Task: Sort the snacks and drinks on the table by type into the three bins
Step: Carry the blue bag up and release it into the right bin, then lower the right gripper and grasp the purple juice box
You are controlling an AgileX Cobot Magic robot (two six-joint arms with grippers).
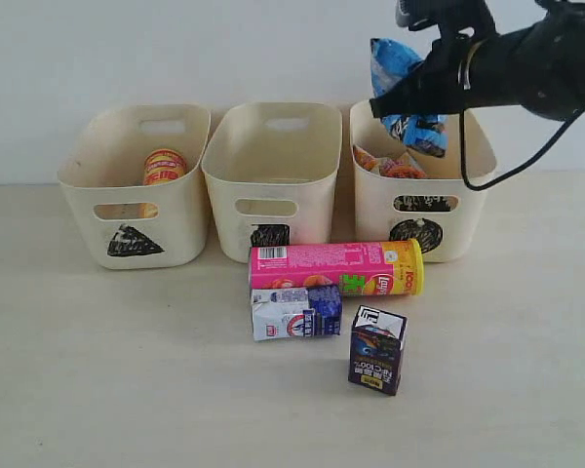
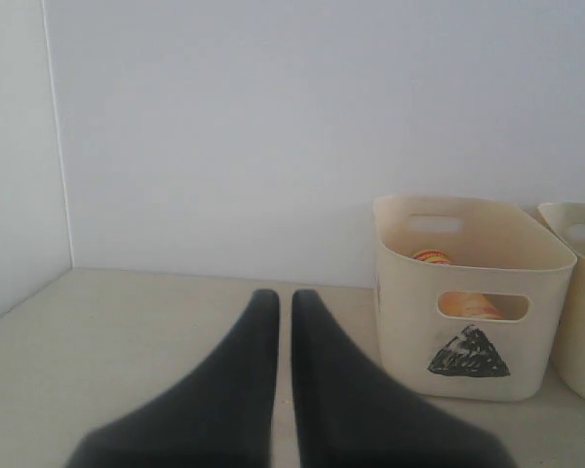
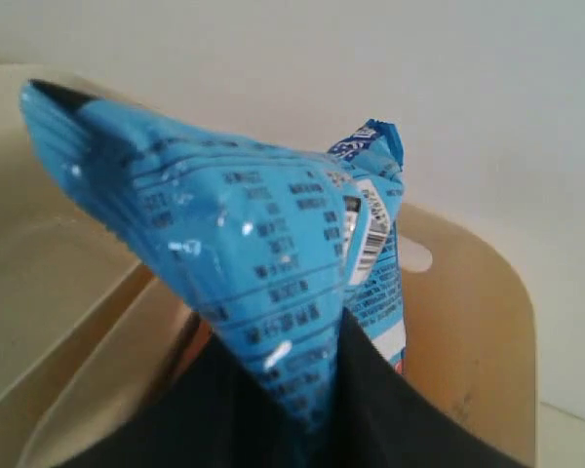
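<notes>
Dangling a blue bag (image 1: 395,60) over the circle-marked bin (image 1: 473,219), clamped in the right gripper (image 1: 416,96).
Probably light, soft and slippery; best pinched gently at a sealed edge to spare the contents. Glossy, crinkled, printed with dark text and 1 barcode. Left gripper (image 2: 285,302) closed on nothing, well away from the triangle bin (image 2: 409,322).
</notes>
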